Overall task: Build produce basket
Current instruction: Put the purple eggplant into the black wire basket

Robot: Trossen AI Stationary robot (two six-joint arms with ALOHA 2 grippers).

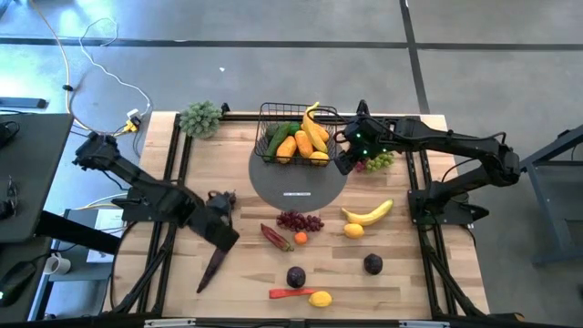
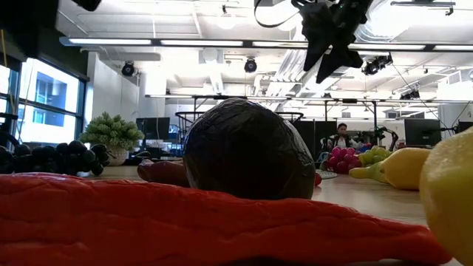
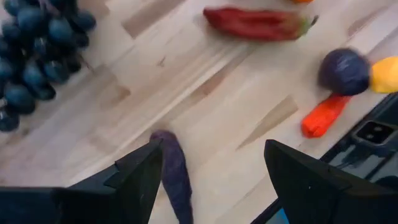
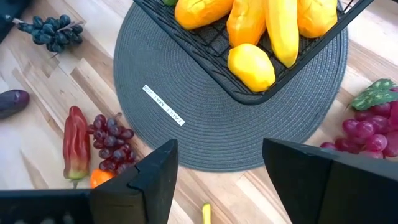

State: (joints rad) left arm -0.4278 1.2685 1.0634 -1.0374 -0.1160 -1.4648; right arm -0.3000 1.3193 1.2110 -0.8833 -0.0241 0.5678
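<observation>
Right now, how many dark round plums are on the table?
2. One plum sits beside the red chilli; the other plum sits further right, near the loose banana. The basket may hide more.

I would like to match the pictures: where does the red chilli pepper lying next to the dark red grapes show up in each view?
High view: red chilli pepper, centre table, left of the dark red grapes.
Low view: cannot tell; red shapes are too close to identify.
Left wrist view: near the top edge.
Right wrist view: at the left, beside the same grapes.
Shared landmark: the grapes, in the high and right wrist views.
</observation>
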